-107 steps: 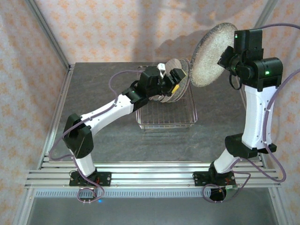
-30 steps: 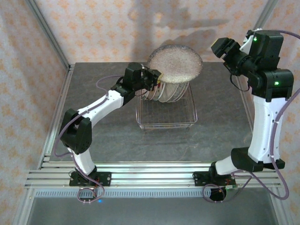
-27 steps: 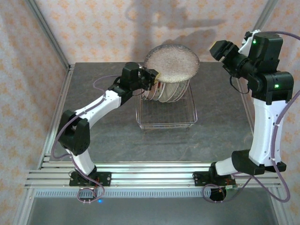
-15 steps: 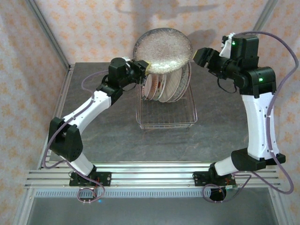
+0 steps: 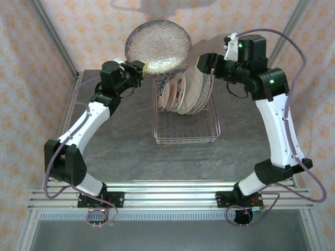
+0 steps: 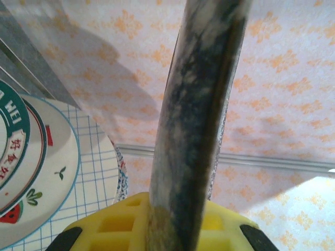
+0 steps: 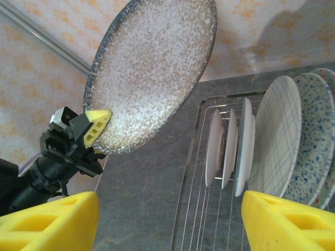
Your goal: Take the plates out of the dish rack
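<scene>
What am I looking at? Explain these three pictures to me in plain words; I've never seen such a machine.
Two white-and-black robot arms, left and right, are bolted to the near edge of a dark grey table. The wide picture comes from a fixed camera above and behind them. The other two come from a small camera on each wrist, looking past its yellow fingers. On the table stands a silver wire dish rack with several patterned round plates upright in it. The left claw grips a speckled grey-brown round plate by its rim, up in the air left of the rack. The right claw is open and empty, hovering by the rack's far end.
</scene>
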Robot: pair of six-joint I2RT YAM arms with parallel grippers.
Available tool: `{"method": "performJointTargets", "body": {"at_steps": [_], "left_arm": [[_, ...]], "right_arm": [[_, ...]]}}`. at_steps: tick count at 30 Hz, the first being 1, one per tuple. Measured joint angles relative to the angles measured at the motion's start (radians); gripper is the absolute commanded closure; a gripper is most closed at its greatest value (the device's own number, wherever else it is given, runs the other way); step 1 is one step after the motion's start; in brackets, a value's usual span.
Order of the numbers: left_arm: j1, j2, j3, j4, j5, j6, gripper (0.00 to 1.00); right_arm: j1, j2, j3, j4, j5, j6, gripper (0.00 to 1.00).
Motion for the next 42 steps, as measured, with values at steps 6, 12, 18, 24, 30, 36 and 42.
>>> {"method": "performJointTargets", "body": {"at_steps": [6, 12, 18, 24, 30, 36, 42], "left_arm": [[0.051, -0.045, -0.027, -0.024, 0.001, 0.000, 1.00], [0.106, -0.109, -0.082, -0.034, 0.007, 0.000, 1.00], [0.172, -0.185, -0.129, -0.072, 0.019, 0.000, 1.00], [0.230, -0.252, -0.188, -0.087, 0.023, 0.000, 1.00], [0.281, -0.319, -0.267, -0.101, 0.023, 0.008, 1.00], [0.339, -0.374, -0.375, -0.108, 0.023, 0.019, 1.00], [0.407, -0.378, -0.487, -0.076, 0.025, 0.023, 1.00]], "right_arm": [[0.037, 0.063, 0.000, 0.090, -0.041, 0.004, 0.29], [0.043, 0.174, 0.063, 0.174, -0.103, 0.094, 0.26], [0.071, 0.331, 0.189, 0.200, -0.152, 0.209, 0.24], [0.127, 0.461, 0.291, 0.225, -0.194, 0.299, 0.24], [0.166, 0.578, 0.408, 0.242, -0.219, 0.365, 0.24], [0.187, 0.612, 0.429, 0.245, -0.220, 0.388, 0.24], [0.217, 0.616, 0.429, 0.232, -0.219, 0.371, 0.24]]}}
